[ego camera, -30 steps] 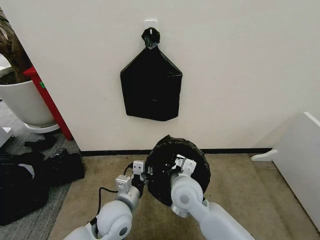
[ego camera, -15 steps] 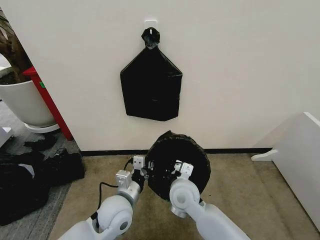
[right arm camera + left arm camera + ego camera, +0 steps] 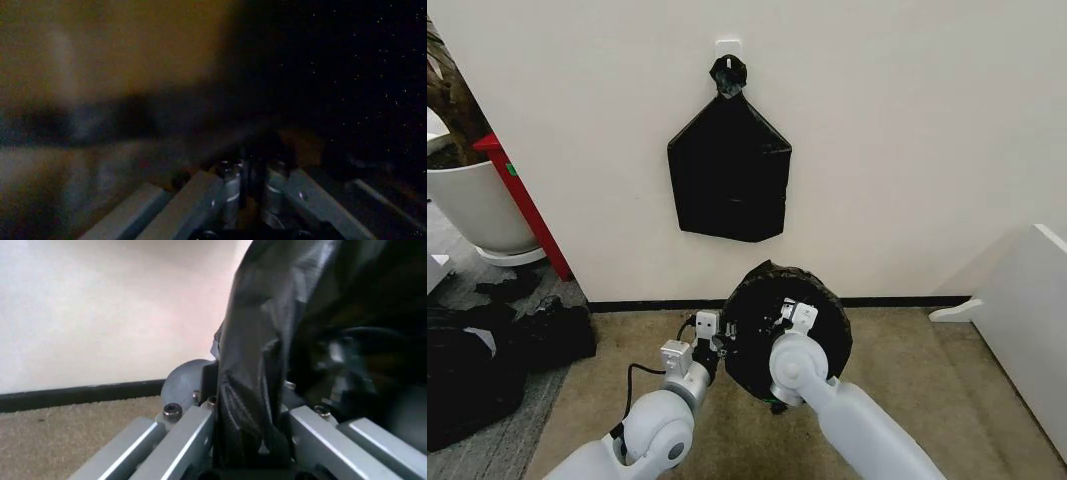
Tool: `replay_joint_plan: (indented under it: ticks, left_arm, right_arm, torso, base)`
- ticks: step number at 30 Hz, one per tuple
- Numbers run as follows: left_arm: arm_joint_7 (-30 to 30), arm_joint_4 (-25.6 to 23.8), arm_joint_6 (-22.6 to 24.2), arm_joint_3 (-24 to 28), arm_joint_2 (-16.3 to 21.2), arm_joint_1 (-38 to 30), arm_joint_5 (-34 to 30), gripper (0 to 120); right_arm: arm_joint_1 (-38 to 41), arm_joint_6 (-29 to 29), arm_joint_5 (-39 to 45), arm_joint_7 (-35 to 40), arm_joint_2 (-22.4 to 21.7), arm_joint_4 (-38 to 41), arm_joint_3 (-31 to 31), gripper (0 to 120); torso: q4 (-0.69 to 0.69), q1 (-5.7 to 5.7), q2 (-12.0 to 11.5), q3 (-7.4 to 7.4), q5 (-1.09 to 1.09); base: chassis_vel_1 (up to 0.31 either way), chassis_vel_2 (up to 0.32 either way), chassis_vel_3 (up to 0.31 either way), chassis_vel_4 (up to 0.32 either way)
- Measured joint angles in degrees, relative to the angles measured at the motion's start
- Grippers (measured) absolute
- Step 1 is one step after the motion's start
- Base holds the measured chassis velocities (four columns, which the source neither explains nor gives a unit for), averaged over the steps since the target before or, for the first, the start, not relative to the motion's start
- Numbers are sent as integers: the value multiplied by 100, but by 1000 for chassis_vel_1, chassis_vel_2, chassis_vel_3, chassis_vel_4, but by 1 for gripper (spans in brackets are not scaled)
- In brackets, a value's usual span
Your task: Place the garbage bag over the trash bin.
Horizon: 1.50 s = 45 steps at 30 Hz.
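L gripper (image 3: pixel 717 343) sits lower centre of the head view, just left of the garbage bag (image 3: pixel 812 300). In the L wrist view its fingers (image 3: pixel 183 440) are pressed together on a fold of the bag's (image 3: pixel 267 355) black film, which runs up between them through the middle of the frame. R gripper (image 3: pixel 787 318) is at frame centre-bottom, tip inside the bag's round dark mouth; in the R wrist view the fingers (image 3: pixel 230 187) are shut, surroundings dark and blurred, so can't tell if they pinch anything. Bag is open near the wall base, rim stretched round, though whether it's over the trash bin can't be made out. Above it, upper centre, a flat black bag bundle (image 3: pixel 729 170) hangs on the wall (image 3: pixel 907 120). White plant pot (image 3: pixel 472 205) at left edge.
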Motion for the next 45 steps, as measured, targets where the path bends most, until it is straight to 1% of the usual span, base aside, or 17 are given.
replay_joint_plan:
  ticks: [3, 4, 5, 8, 10, 12, 15, 18, 29, 33, 37, 42, 45]
  left_arm:
    - [16, -43, 4, 0, 7, 17, -3, 0]
    - [19, -52, 11, 0, 7, 23, -5, 0]
    - [19, -58, 15, -1, 4, 27, -5, 0]
    - [19, -59, 20, -1, -8, 29, -5, 0]
    - [19, -34, 21, -12, -32, 29, 0, 0]
    - [6, 45, 18, -20, -60, 25, 6, 0]
    - [-14, 94, 18, -24, -80, 21, 15, 0]
    - [-37, 146, 17, -27, -100, 2, 19, 0]
    - [-99, 71, 18, -39, -102, -49, -68, 0]
    - [-111, 63, 22, -75, -105, -116, -124, 0]
    - [-112, 63, 24, -81, -105, -138, -134, 0]
    - [-94, 69, 29, -103, -98, -70, -119, 0]
    - [-89, 63, 28, -110, -96, -48, -117, 0]
  right_arm:
    - [77, -1, -22, -52, 39, -203, 50, 0]
    - [111, -3, -40, -102, 49, -297, 76, 0]
    - [123, -3, -44, -126, 51, -356, 90, 0]
    - [118, 4, -35, -124, 33, -368, 100, 0]
    - [33, 22, 9, -22, -37, -124, 84, 0]
    - [-24, 29, 90, 94, -103, 233, 7, 0]
    - [-60, 39, 148, 200, -129, 486, -89, 0]
    - [-92, 51, 221, 311, -135, 759, -219, 0]
    - [-290, 55, 223, 309, -61, 431, -247, 0]
    - [-380, 95, 186, 317, -106, 517, -395, 0]
    - [-350, 122, 149, 328, -86, 578, -402, 0]
    - [-85, 149, 246, 450, -141, 945, -363, 0]
    - [-35, 144, 255, 445, -132, 851, -308, 0]
  torso:
    - [1, 0, 0, 0, 0]
    - [-1, 0, 0, 0, -1]
    - [0, 0, 0, 0, 0]
    - [1, 0, 0, 0, -1]
    - [0, 0, 0, 0, 1]
    - [-3, 0, 0, -1, -2]
    - [-1, 0, 0, 0, 1]
    - [1, 0, 0, -1, 0]
    - [-1, 0, 0, -1, -1]
    - [-1, 0, 0, -1, 0]
    - [-1, 0, 0, -1, 0]
    - [0, 0, 0, -1, -1]
    - [1, 0, 0, -1, 0]
  base:
    - [0, 0, 0, 0]
    - [0, 0, 0, 0]
    - [0, 0, 0, 0]
    - [0, 0, 0, 0]
    - [0, 0, 0, 0]
    - [0, 0, 0, 0]
    - [0, 0, 0, 0]
    - [0, 0, 0, 0]
    - [0, 0, 0, 0]
    - [0, 0, 0, 0]
    - [0, 0, 0, 0]
    - [0, 0, 0, 0]
    - [0, 0, 0, 0]
